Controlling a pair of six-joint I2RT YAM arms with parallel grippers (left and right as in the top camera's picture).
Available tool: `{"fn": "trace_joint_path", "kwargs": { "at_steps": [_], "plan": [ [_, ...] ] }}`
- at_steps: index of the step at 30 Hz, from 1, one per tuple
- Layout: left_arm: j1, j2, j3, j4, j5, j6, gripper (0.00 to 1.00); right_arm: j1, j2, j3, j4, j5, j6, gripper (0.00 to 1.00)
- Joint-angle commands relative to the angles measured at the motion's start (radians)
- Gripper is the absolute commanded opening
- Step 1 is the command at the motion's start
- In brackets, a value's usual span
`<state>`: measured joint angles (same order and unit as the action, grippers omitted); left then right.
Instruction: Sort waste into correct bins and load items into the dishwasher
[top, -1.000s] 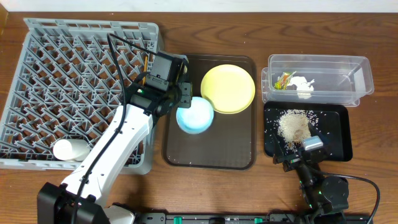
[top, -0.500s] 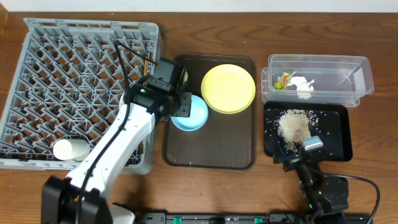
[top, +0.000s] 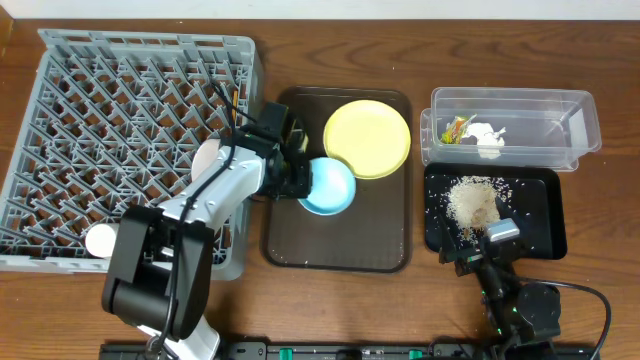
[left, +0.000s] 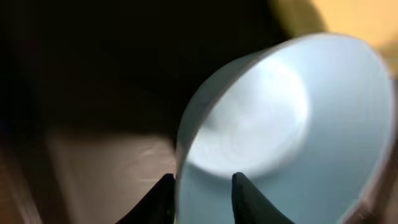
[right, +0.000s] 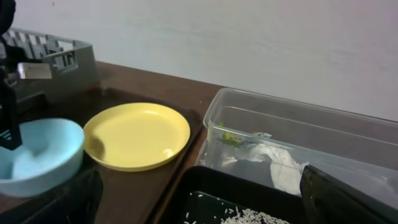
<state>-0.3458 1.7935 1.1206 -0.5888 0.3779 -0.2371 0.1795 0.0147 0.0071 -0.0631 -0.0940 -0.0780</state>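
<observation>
My left gripper (top: 296, 178) is shut on the rim of the light-blue bowl (top: 330, 186) over the brown tray (top: 340, 258); the wrist view shows its fingers (left: 202, 193) pinching the bowl's wall (left: 280, 124). The pale-yellow plate (top: 367, 141) lies on the tray's far right, also in the right wrist view (right: 137, 134). The white bowl (top: 105, 240) sits in the grey dish rack (top: 90, 130). The clear tub (top: 510, 128) holds the wrapper (top: 458, 127) and tissue (top: 487, 137). Rice scraps (top: 470, 200) lie in the black tray (top: 540, 215). My right gripper (top: 478, 250) is open at that tray's near edge. The chopsticks are partly hidden.
The brown serving tray lies between the rack and the bins. The rack's right wall stands right beside my left wrist. The clear tub (right: 292, 143) and black tray (right: 211, 199) fill the right wrist view's foreground.
My left gripper has swung the light-blue bowl left toward the rack and back right, tilting it. The right arm has not moved.
</observation>
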Motion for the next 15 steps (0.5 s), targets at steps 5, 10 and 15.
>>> {"fn": "trace_joint_path", "kwargs": {
  "at_steps": [5,10,15],
  "plan": [
    [-0.012,0.002,-0.014,-0.003,0.112,0.114,0.30,-0.009,-0.007,-0.002,-0.004,-0.003,-0.009,0.99],
    [-0.012,0.003,-0.070,0.035,0.112,0.128,0.32,-0.009,-0.007,-0.002,-0.004,-0.003,-0.009,0.99],
    [-0.012,0.006,-0.144,0.117,0.113,0.083,0.32,-0.009,-0.007,-0.002,-0.004,-0.003,-0.009,0.99]
  ]
}}
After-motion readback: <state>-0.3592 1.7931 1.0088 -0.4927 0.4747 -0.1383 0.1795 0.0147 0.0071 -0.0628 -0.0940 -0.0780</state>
